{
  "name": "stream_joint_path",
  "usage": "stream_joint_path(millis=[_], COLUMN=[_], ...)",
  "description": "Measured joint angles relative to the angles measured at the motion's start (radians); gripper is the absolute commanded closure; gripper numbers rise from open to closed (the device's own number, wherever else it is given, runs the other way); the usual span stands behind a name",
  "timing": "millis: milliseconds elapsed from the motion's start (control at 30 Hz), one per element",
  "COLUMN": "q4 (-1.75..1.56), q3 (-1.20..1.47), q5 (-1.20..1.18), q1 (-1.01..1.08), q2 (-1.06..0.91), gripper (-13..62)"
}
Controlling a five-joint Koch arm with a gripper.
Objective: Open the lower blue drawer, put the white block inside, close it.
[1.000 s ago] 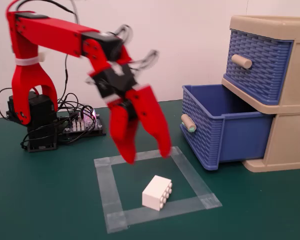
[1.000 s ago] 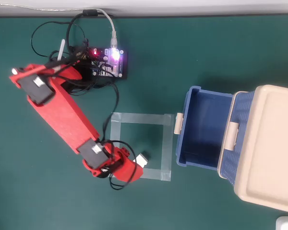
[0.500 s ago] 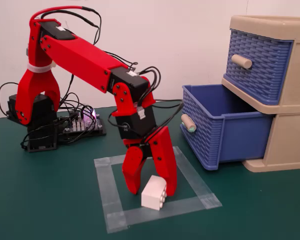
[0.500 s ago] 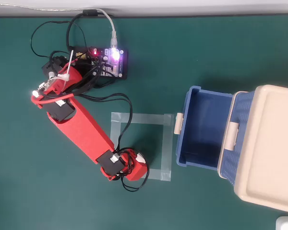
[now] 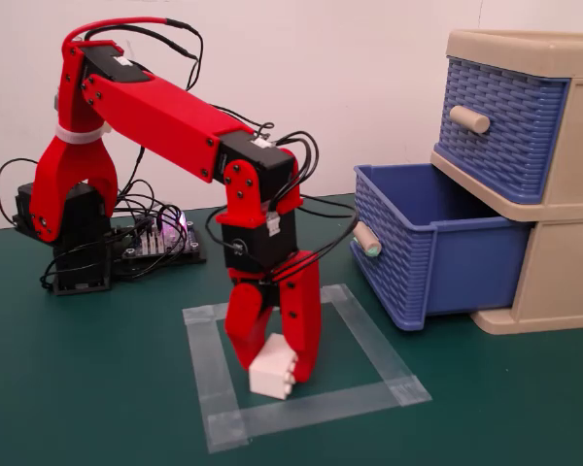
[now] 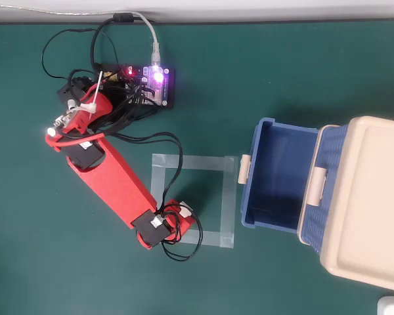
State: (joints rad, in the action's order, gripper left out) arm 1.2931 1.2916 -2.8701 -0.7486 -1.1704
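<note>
The lower blue drawer [image 5: 437, 254] of the beige cabinet [image 5: 564, 267] stands pulled out and looks empty inside; its teal-tipped handle [image 5: 367, 240] faces the arm. From above, the open drawer [image 6: 257, 177] shows at mid right. The white block [image 5: 272, 374] rests on the table inside a taped square. My red gripper [image 5: 275, 369] points down over it, one finger on each side, closed against the block. In the overhead view the gripper [image 6: 182, 220] shows at the square's lower left corner and the arm partly hides the block.
The upper blue drawer [image 5: 500, 126] with a plain beige handle is closed. A clear-tape square [image 5: 369, 335] marks the green mat [image 5: 97, 388]. A controller board [image 6: 151, 82] and loose cables lie beside the arm's base at the back left.
</note>
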Motion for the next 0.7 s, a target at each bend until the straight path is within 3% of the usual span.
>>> stream_joint_path(millis=[200,333,533,700], q4=[0.167,0.196,0.195,0.196], q3=[-0.344,-0.597,-0.848,-0.917], q5=[-0.011,-0.130,-0.272,-0.308], q1=[-0.017,-0.166,-0.431,-0.537], q2=[-0.121,-0.144,-0.009,0.100], gripper=[57.4,57.3,57.0,56.8])
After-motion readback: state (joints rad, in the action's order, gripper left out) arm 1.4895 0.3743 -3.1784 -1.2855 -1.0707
